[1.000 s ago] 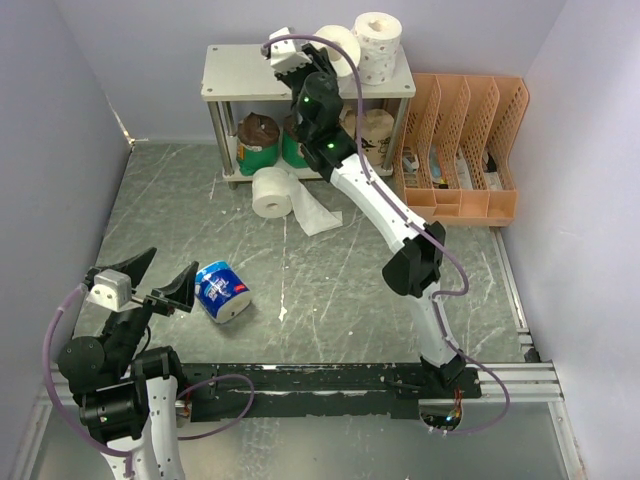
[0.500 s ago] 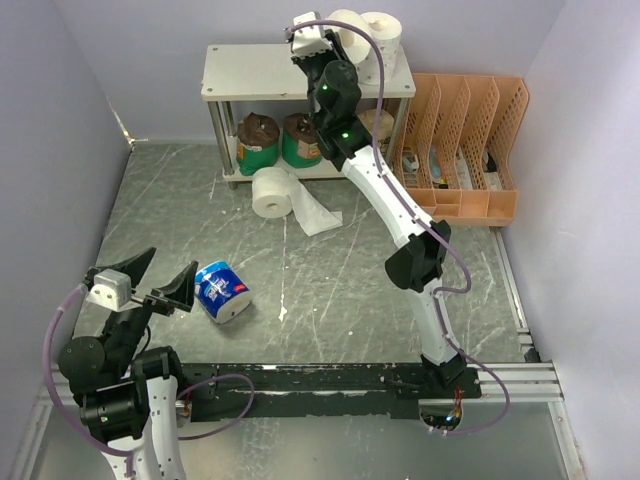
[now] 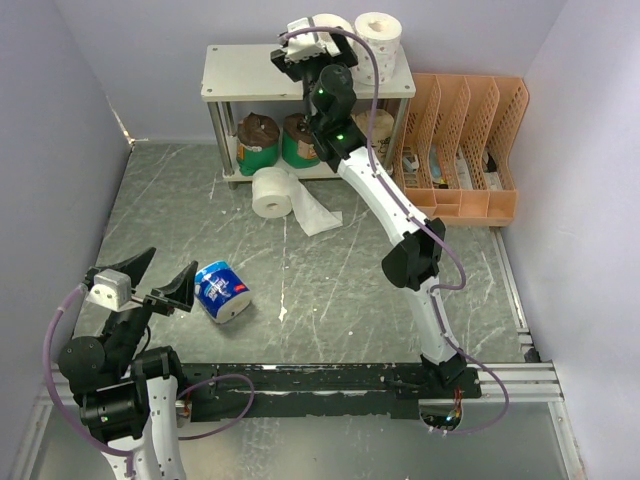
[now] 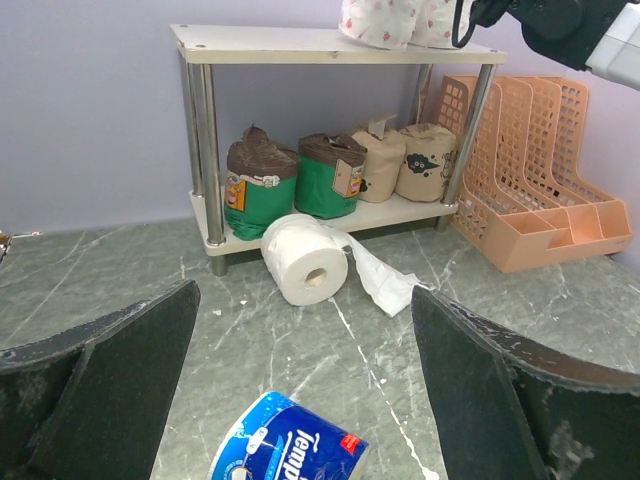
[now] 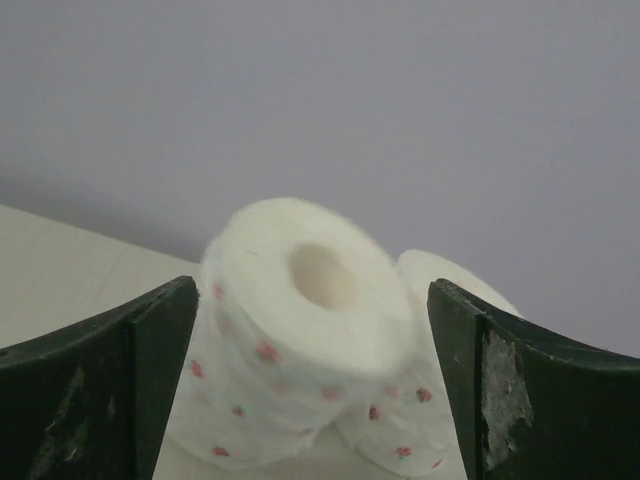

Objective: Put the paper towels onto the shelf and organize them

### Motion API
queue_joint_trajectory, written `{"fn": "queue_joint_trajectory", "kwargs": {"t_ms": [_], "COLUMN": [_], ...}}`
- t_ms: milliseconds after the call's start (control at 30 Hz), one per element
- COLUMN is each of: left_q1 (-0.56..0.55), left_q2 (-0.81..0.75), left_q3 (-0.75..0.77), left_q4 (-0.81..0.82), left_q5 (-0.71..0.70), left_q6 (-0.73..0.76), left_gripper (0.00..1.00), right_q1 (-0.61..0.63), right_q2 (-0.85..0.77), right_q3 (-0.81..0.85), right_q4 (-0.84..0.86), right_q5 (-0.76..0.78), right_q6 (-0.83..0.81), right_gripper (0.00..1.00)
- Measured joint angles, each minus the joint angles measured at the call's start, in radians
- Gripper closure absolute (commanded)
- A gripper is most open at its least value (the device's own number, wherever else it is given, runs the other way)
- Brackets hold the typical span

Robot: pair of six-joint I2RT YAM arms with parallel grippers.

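Note:
On the shelf's [image 3: 250,72] top board, a white patterned paper towel roll [image 5: 300,320] sits tilted and blurred between the spread fingers of my right gripper [image 5: 310,400], which is open and not touching it. A second patterned roll [image 5: 440,410] stands just behind it and shows from above [image 3: 378,40]. The lower board holds two green-wrapped rolls [image 4: 258,185] [image 4: 330,175] and two tan ones [image 4: 378,165] [image 4: 425,160]. A plain white roll [image 4: 305,270] with a loose sheet lies on the floor before the shelf. A blue-white wrapped roll [image 4: 295,445] lies just ahead of my open left gripper [image 4: 310,400].
An orange perforated file organizer [image 3: 465,150] stands right of the shelf against the back wall. Purple walls close in both sides. The black arm rail [image 3: 330,380] runs along the near edge.
The right gripper carried the patterned roll rightward over the top board, then opened, leaving the roll next to the other patterned one. The left arm has not moved.

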Motion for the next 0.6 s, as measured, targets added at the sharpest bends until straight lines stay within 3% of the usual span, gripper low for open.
{"fn": "queue_joint_trajectory", "kwargs": {"t_ms": [333,433,600], "left_q1": [0.0,0.004,0.007], "left_q2": [0.0,0.0,0.0], "left_q3": [0.0,0.0,0.0], "left_q4": [0.0,0.0,-0.002], "left_q5": [0.0,0.0,-0.013], "left_q6": [0.0,0.0,-0.001], "left_gripper": [0.01,0.01,0.01], "right_q1": [0.013,0.069,0.277], "right_q2": [-0.006,-0.149,-0.4], "right_q3": [-0.008,-0.27,-0.624], "right_q4": [0.149,0.259,0.346], "right_q5": [-0.04,-0.04,-0.04], "right_q6": [-0.026,-0.076,-0.069], "right_gripper": [0.0,0.0,0.0]}}
